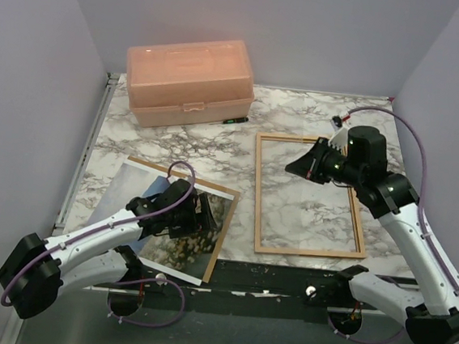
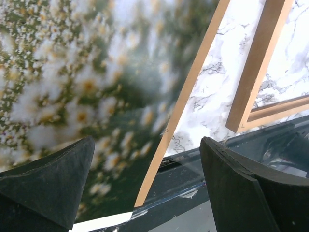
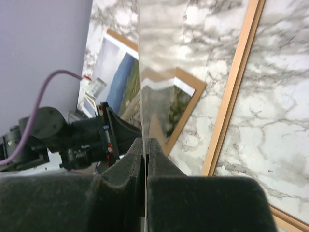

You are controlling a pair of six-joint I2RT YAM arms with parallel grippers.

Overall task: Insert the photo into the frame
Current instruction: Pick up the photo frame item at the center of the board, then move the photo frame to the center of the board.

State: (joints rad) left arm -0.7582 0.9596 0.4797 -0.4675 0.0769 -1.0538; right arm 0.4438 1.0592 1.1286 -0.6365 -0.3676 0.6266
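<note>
The photo lies face up at the left on a brown backing board, and its daisies fill the left wrist view. Low over the photo's right part hangs my left gripper, open and holding nothing. The frame lies flat on the marble right of centre; one corner of it shows here. My right gripper hovers above the frame's upper left part. It is shut on a thin clear sheet held upright and seen edge-on. The frame's rail passes to its right.
A pink plastic box stands at the back left with a small dark pen-like item beside it. A dark strip runs along the table's near edge. Grey walls close in both sides and the back.
</note>
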